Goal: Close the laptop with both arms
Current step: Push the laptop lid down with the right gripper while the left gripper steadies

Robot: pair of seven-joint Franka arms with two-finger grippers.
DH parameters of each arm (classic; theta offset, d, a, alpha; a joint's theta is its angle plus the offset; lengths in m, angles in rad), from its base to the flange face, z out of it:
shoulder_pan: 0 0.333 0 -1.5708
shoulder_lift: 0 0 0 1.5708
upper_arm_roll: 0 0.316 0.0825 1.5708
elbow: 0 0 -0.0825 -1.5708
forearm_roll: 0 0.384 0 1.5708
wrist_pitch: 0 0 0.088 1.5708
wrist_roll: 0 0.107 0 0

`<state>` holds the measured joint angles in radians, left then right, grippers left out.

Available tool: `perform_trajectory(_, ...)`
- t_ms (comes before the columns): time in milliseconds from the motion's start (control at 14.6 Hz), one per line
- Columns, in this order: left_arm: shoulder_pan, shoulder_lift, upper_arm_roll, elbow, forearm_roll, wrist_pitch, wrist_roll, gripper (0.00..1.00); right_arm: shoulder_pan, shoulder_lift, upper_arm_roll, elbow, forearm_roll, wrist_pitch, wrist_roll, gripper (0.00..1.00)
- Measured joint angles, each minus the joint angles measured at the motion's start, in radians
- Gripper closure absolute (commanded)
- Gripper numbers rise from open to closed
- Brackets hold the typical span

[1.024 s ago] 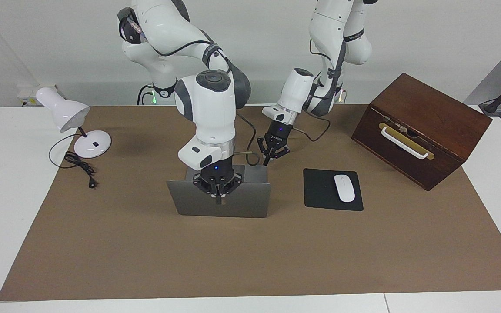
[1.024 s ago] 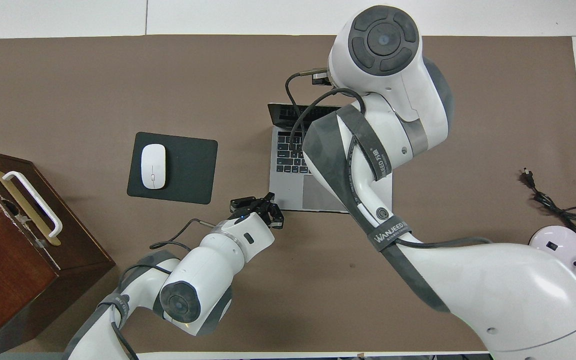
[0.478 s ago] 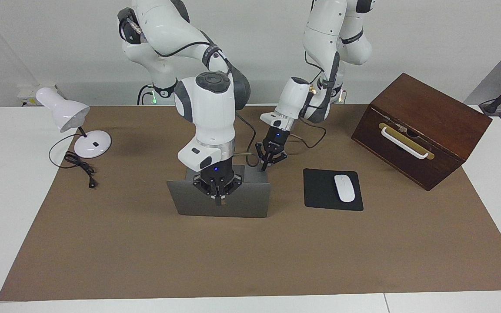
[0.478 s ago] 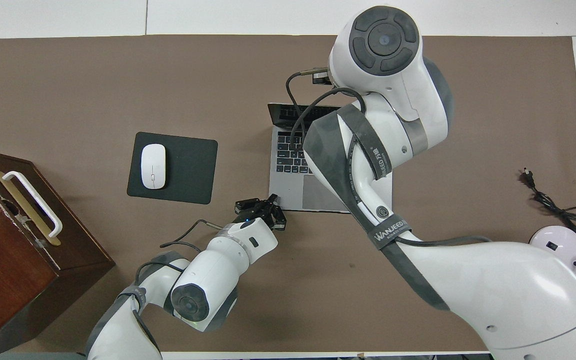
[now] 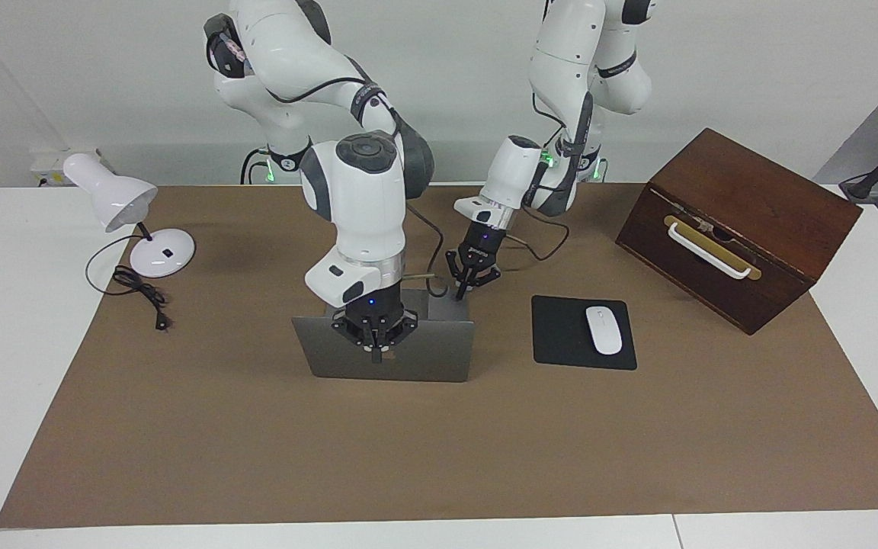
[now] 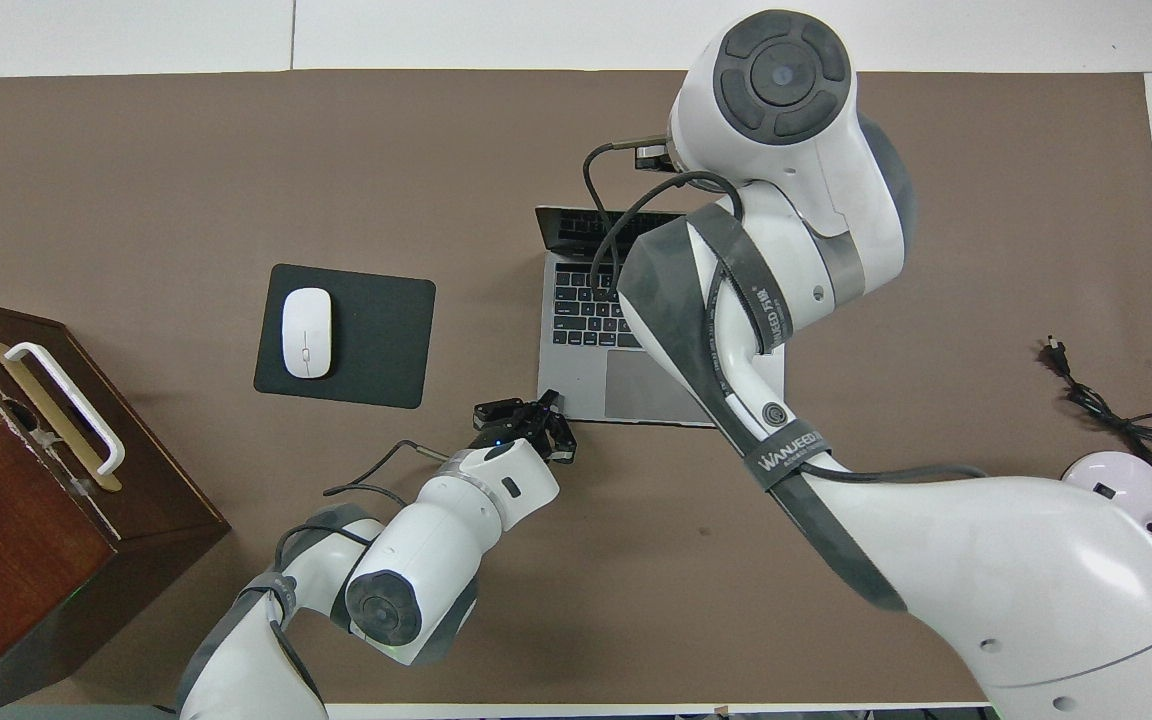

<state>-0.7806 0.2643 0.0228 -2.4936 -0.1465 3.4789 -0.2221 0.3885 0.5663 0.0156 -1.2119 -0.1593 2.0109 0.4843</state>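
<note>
The silver-grey laptop [image 5: 431, 354] stands open in the middle of the brown mat, its lid upright and its back toward the facing camera. Its keyboard [image 6: 581, 310] shows in the overhead view. My right gripper [image 5: 376, 349] is at the middle of the lid's top edge, fingers together against the lid's back. In the overhead view it is hidden under my right arm [image 6: 766, 290]. My left gripper [image 5: 462, 290] is low at the corner of the laptop's base nearest the robots, toward the left arm's end, and looks shut and empty. It also shows in the overhead view [image 6: 528, 412].
A black mouse pad [image 5: 557, 339] with a white mouse [image 5: 604, 329] lies beside the laptop toward the left arm's end. A brown wooden box [image 5: 744, 221] stands past it. A white desk lamp [image 5: 115, 198] and its cable [image 5: 142, 293] are at the right arm's end.
My left gripper has come down and in toward the corner of the laptop's base. My right gripper has shifted slightly along the lid's top edge. The lid stands as before.
</note>
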Motion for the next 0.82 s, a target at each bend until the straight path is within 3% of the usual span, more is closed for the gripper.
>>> perform_trajectory(341,0.000,0.000,0.000,0.000,0.000,0.000,0.001,1.00,-0.006,-0.003,0.000,-0.029,0.070,-0.025,0.000,1.00)
perform_trajectory(819,-0.002,0.002,0.000,0.000,0.000,0.003,0.038,1.00,-0.007,-0.042,0.001,-0.084,0.188,-0.157,0.000,1.00)
